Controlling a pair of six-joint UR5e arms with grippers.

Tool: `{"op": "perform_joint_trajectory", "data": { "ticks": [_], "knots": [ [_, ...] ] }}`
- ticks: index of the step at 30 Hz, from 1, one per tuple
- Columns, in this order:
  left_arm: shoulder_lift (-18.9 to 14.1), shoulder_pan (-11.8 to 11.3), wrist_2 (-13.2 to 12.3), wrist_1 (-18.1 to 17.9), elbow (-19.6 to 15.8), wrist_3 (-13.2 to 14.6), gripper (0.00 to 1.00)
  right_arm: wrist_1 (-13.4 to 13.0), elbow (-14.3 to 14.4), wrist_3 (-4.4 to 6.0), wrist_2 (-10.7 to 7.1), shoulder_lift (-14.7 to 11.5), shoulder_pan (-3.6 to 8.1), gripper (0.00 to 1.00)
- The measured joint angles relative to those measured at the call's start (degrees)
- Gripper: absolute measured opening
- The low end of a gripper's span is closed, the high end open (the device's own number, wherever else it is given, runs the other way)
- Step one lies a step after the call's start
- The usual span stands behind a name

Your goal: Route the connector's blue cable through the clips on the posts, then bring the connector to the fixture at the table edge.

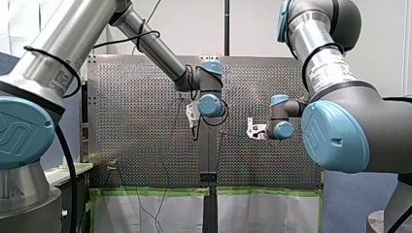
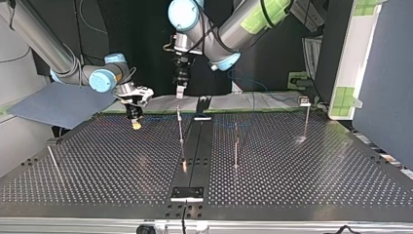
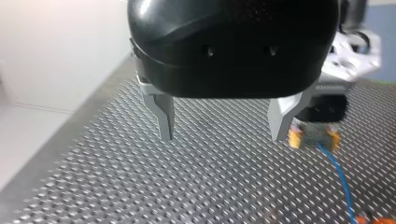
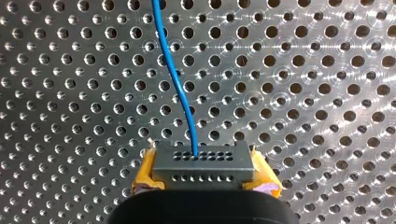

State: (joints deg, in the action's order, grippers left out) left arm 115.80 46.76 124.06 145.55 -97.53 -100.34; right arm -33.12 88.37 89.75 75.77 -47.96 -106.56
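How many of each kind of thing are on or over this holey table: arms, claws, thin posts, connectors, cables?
Arms: 2, my left and my right
Claws: 2, left and right
Thin posts: 4
Connector: 1
Blue cable: 1
Total: 10

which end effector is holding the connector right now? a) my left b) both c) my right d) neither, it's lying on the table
c: the right wrist view shows the connector clamped in my right end effector, between its yellow pads, blue cable running out ahead, while my left end effector hangs open and empty.
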Motion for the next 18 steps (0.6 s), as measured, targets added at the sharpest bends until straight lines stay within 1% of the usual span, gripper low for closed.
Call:
{"op": "perform_joint_trajectory", "data": {
  "ticks": [10, 18],
  "knots": [
    [-4.6, -0.4, -4.3, -4.6, -4.6, -4.6, 1.0, 0.1, 0.0, 0.01, 0.0, 0.0, -0.03, 0.0],
    [-8.7, -1.6, -8.4, -8.7, -8.7, -8.7, 1.0, 0.1, 0.0, 0.01, 0.0, 0.0, -0.1, 0.0]
  ]
}}
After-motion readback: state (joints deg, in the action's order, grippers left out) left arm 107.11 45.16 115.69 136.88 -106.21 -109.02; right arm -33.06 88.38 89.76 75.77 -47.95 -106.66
